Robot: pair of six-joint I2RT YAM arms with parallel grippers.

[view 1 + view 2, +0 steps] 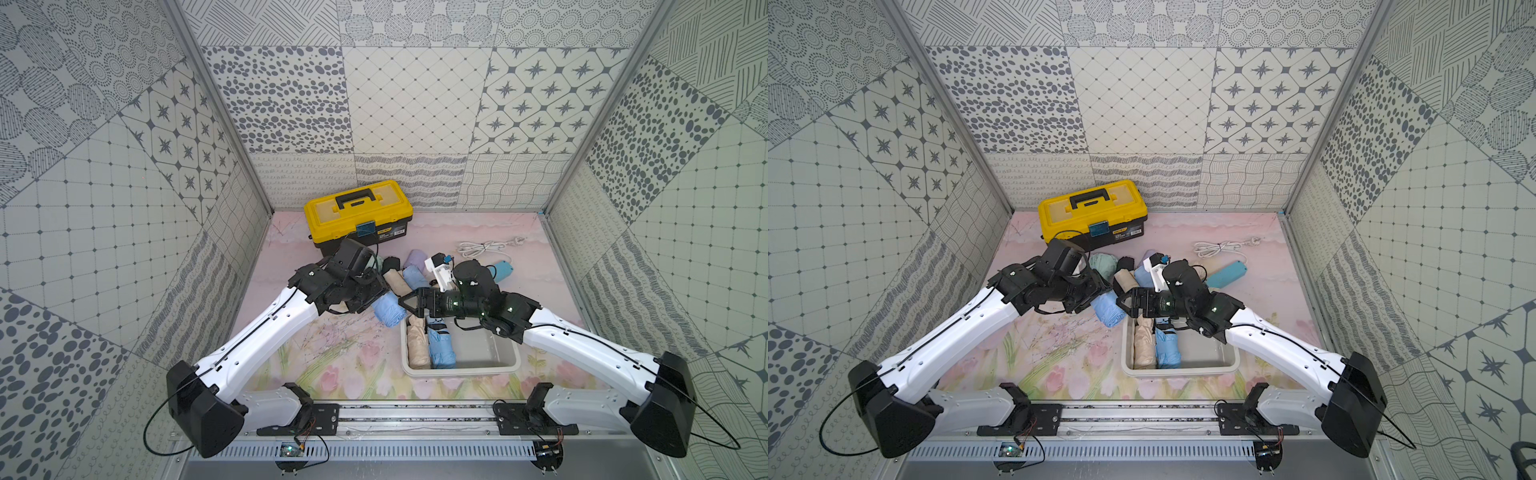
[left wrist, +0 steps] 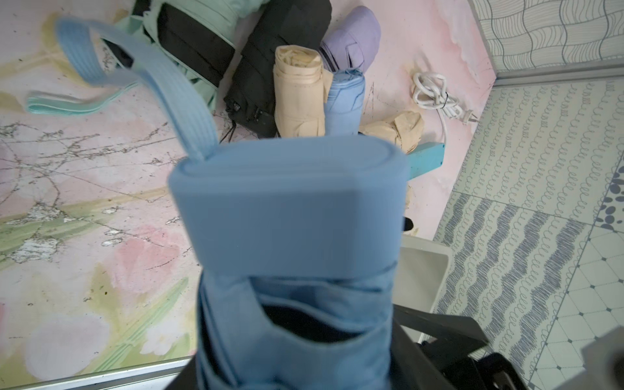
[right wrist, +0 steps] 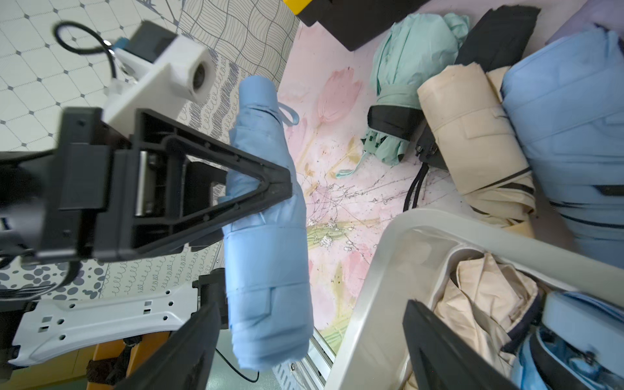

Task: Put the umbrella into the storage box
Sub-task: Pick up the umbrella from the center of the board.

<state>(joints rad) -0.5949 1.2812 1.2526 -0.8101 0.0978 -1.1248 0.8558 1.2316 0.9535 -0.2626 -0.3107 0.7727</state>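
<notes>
A light-blue umbrella, white storage box, yellow-black toolbox.

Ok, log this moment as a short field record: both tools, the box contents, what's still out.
left tool: shut on held blue umbrella, just outside the storage box
right tool: open, empty, pointed at that umbrella
in box: beige umbrella, second blue umbrella
still out: pile of folded umbrellas on the table
bystanders: yellow toolbox, white cable

A yellow toolbox stands apart from a white cable.
</notes>
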